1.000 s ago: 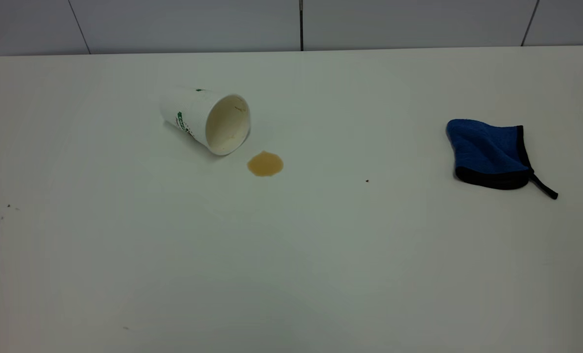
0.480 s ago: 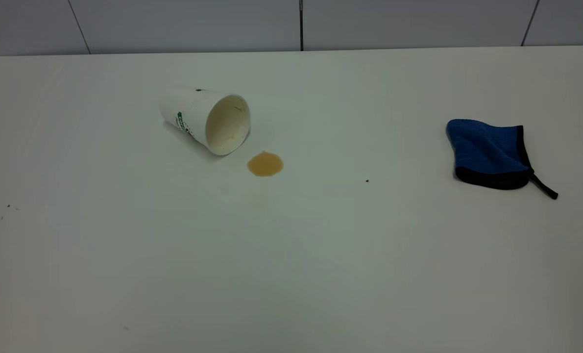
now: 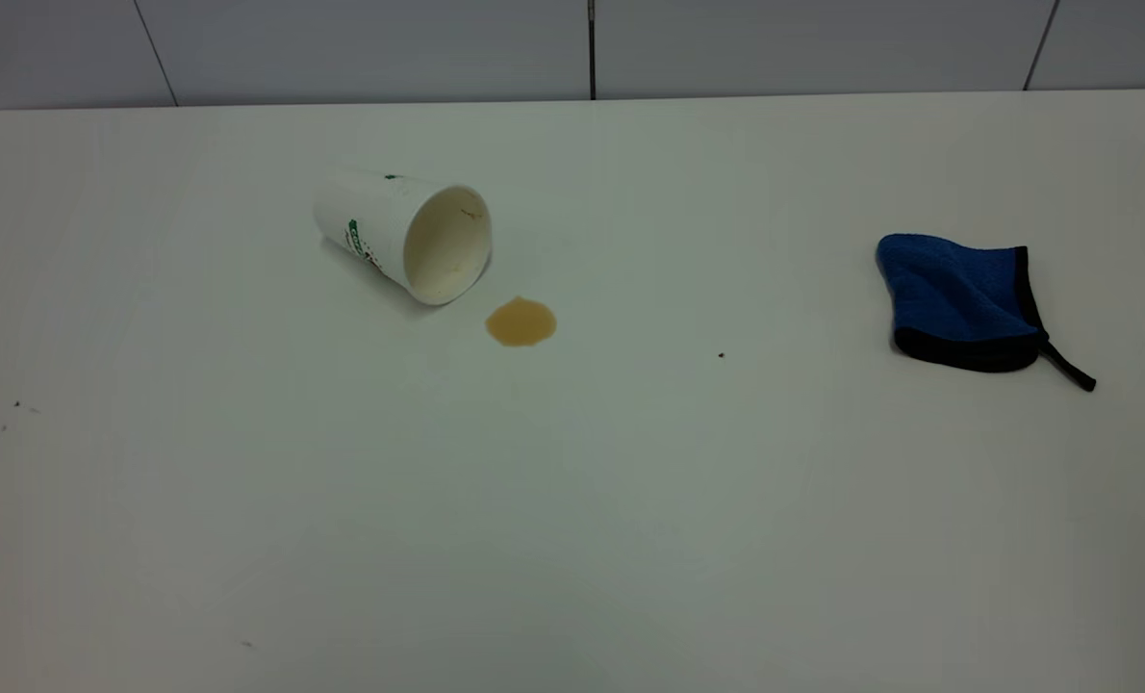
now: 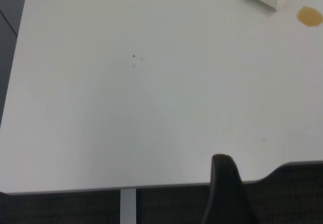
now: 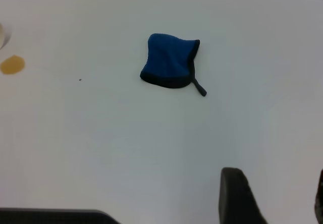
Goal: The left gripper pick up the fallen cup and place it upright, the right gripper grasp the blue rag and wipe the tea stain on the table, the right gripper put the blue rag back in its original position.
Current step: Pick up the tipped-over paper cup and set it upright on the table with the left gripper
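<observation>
White and nearly bare, the table [image 3: 572,529] looked the same as a second before: cup [image 3: 404,234] on its side, tea stain [image 3: 521,321] just beside its mouth, blue rag [image 3: 962,300] well apart. Neither gripper had reached in, so no step had begun; the left one was open, the right one part open.

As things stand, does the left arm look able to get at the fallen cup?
Probably yes. The cup lies on its side on open table, with only the tea stain beside its mouth and nothing across the approach in the left wrist view.
</observation>
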### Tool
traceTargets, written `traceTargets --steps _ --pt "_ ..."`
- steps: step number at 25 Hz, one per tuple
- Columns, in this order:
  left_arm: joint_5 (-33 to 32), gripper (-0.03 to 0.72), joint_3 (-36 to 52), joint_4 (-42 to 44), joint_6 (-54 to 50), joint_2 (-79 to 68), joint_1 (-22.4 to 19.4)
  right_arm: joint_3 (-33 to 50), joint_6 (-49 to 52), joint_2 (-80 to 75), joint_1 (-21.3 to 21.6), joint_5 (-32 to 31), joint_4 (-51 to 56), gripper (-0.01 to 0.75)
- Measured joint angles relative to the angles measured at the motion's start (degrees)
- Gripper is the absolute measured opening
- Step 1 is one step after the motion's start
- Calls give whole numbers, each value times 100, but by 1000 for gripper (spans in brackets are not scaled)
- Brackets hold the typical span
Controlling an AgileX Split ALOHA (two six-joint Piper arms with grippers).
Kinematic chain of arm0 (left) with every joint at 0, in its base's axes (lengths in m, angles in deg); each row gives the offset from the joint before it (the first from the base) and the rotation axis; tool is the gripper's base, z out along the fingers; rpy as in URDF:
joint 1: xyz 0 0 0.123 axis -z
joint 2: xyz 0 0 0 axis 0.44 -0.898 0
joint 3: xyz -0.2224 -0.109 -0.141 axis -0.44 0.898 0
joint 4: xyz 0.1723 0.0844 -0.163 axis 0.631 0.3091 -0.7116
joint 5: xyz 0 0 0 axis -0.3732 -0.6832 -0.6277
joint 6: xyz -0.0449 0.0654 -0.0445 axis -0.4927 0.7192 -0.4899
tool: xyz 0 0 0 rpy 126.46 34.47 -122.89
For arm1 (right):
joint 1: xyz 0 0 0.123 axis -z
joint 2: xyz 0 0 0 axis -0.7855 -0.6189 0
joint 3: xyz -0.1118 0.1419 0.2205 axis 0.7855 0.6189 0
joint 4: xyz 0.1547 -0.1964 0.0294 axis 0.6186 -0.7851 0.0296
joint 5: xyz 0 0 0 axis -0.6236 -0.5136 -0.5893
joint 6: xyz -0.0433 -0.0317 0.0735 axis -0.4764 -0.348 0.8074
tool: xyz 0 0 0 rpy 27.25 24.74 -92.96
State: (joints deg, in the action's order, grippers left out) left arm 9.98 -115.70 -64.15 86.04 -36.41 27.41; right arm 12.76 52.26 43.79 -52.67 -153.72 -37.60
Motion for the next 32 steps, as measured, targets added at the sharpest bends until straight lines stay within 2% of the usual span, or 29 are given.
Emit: traceTargets --steps 8,15,23,26,29,32 --pt "214 501 -55 -73 -161 -274 0 0 0 0 0 0 0 404" --pt "1689 614 -76 -274 428 -2135 0 0 0 0 0 0 0 404" --pt "3117 603 -765 -443 1108 -4913 0 0 0 0 0 0 0 404" --pt "3410 595 -1214 -561 1163 -5744 26 0 0 0 0 0 0 404" --pt "3599 591 -1590 -765 1141 -6456 302 0 0 0 0 0 0 404" --pt "3859 591 -1944 -804 1097 -7144 869 0 0 0 0 0 0 404"
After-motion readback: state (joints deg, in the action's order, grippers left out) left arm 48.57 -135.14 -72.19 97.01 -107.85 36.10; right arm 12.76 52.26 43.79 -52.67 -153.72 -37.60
